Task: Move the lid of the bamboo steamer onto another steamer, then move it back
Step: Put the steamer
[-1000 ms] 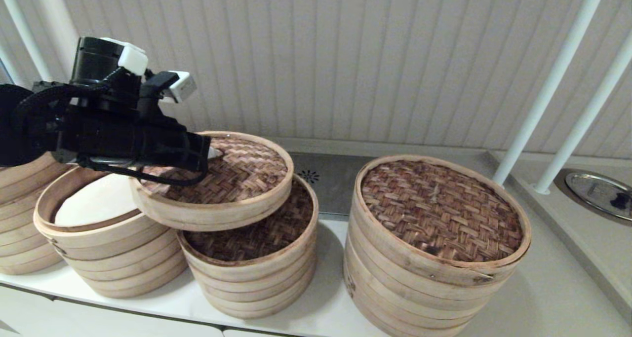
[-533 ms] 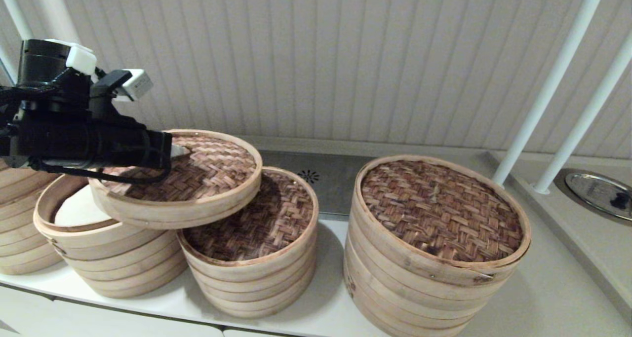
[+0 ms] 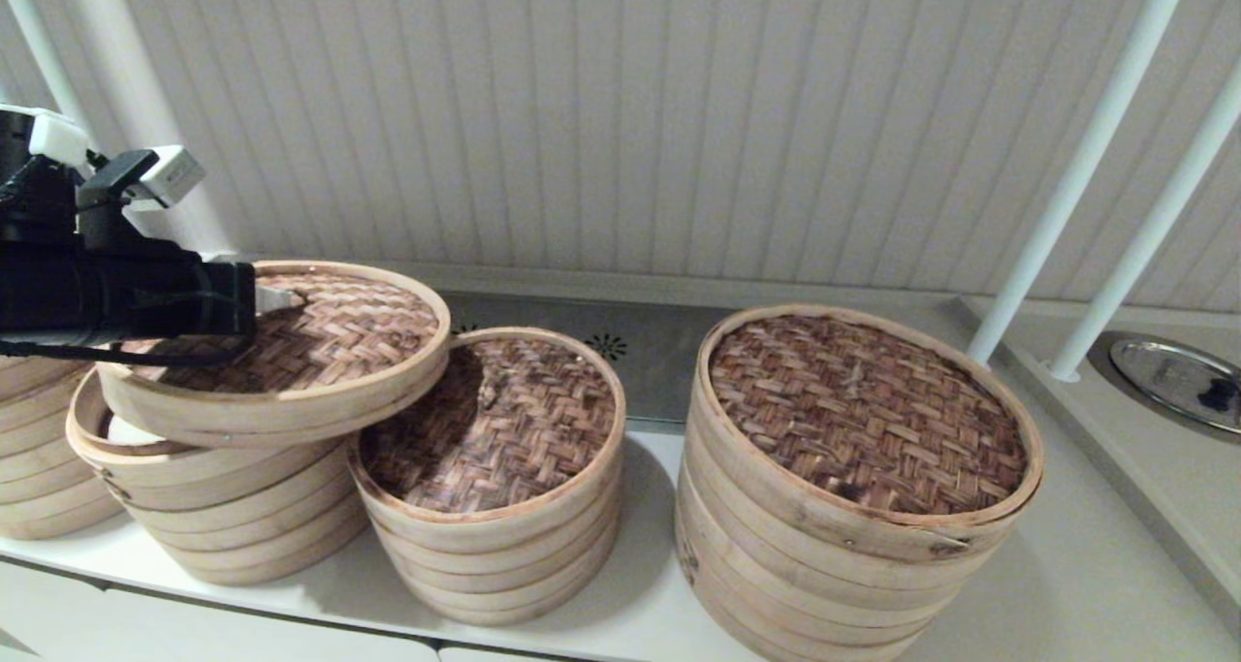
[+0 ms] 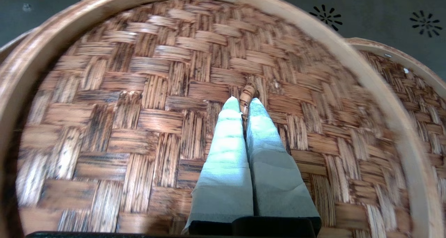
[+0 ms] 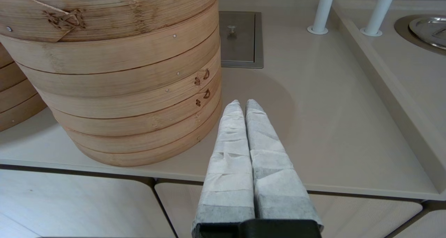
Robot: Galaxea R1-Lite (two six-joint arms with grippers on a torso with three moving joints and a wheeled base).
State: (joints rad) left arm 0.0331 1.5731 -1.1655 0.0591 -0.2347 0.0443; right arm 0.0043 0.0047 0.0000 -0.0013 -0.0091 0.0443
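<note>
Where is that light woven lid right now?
The bamboo steamer lid hangs tilted from the left gripper, over the open steamer at the head view's left.

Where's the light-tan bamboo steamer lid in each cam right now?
Head view: bamboo steamer lid at left, tilted above the white-lined steamer, held by the left tool.
Left wrist view: lid fills the picture, tool shut on its loop handle.
Right wrist view: not in it; right tool is parked by the widest steamer.
Shared landmark: smallest steamer beside the lid.
</note>
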